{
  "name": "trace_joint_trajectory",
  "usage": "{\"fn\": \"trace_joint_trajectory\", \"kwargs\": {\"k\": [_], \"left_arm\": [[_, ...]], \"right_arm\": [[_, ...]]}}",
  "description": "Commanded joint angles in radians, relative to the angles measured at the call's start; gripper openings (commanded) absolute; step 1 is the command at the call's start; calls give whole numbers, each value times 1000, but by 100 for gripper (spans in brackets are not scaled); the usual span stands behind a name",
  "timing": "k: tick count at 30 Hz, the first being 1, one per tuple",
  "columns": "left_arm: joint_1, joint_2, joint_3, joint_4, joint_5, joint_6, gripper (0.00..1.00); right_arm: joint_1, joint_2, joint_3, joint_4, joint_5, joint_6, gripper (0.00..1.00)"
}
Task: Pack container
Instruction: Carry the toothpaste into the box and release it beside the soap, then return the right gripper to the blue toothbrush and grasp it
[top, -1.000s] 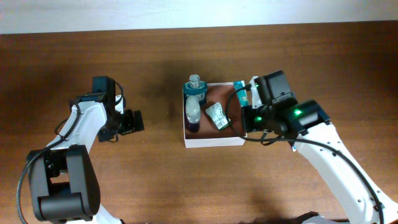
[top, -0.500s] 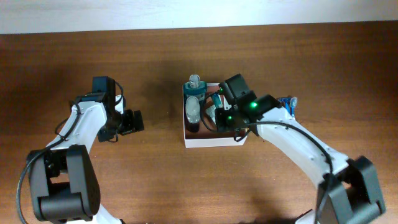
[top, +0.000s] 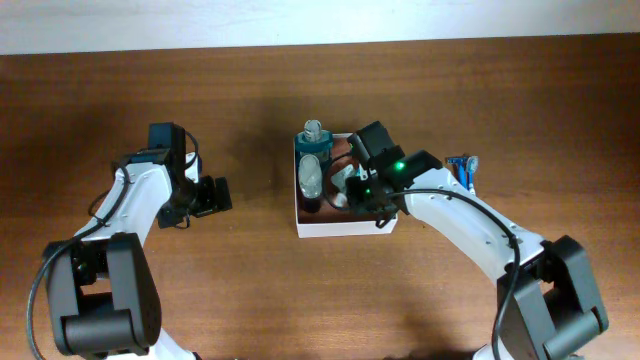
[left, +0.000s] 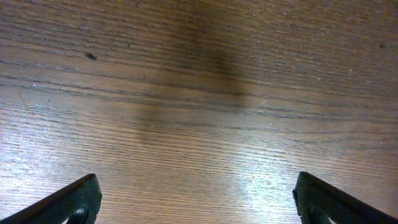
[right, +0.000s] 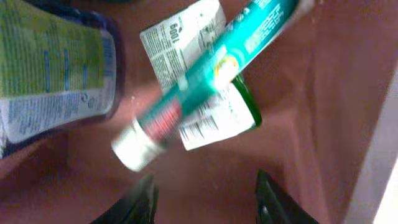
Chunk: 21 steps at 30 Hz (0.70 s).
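The container (top: 345, 228) is a square white-walled box with a reddish-brown inside at the table's middle. It holds a teal bottle (top: 313, 140), a dark purple bottle (top: 311, 182) and a white-green sachet (top: 345, 178). My right gripper (top: 348, 193) hovers over its inside, open and empty (right: 205, 199). In the right wrist view a teal tube (right: 211, 68) lies slanted across the sachet (right: 214, 121), its white cap blurred, next to the purple bottle (right: 50, 62). My left gripper (top: 215, 195) is open over bare wood (left: 199, 199), left of the container.
A small blue item (top: 463, 168) lies on the table right of the container. The container's white right wall (right: 379, 155) is close to my right finger. The table is brown wood.
My right arm has moved left from the container's right edge to over its inside. The teal tube it carried now lies loose in the container. The left arm has not moved.
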Motion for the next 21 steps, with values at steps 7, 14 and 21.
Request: {"fn": "trace_joint_trajectory", "kwargs": {"k": [7,14,21], "left_arm": [[4,5,-4,-1,-3,2,99],[4,5,-4,-1,-3,2,99],[4,5,-4,-1,-3,2,99]], "right_arm": [[-42,-234,142,-105,27,-47,44],[-167,-322,144,-218,142,-47,51],[-306,-279,92,-264,175,-47,57]]}}
